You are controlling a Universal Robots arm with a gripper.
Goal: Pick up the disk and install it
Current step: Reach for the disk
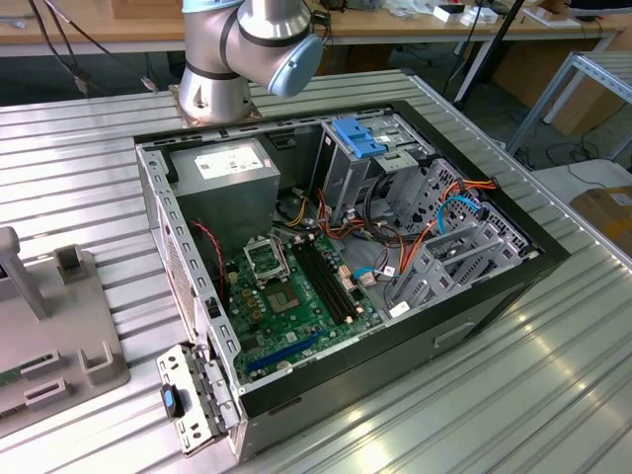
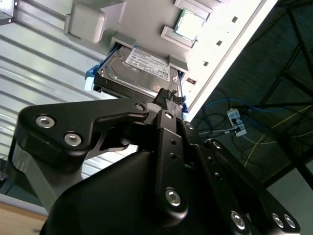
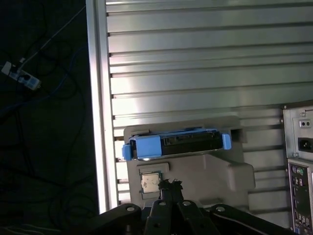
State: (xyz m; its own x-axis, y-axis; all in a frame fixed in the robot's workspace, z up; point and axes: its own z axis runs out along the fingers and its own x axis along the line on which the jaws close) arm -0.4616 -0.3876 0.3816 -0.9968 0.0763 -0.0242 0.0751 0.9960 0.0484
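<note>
Ribbed surface (image 3: 195,73) is carrying the disk (image 3: 176,144) in a grey holder (image 3: 230,176), lying crosswise just ahead of the tool (image 3: 170,185), which is hovering closed and empty.

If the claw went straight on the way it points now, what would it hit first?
Most likely the disk, lying in the grey holder: in the second wrist view the claw aims at the disk's near edge. Depth is unclear, so the holder itself might come first.
</note>
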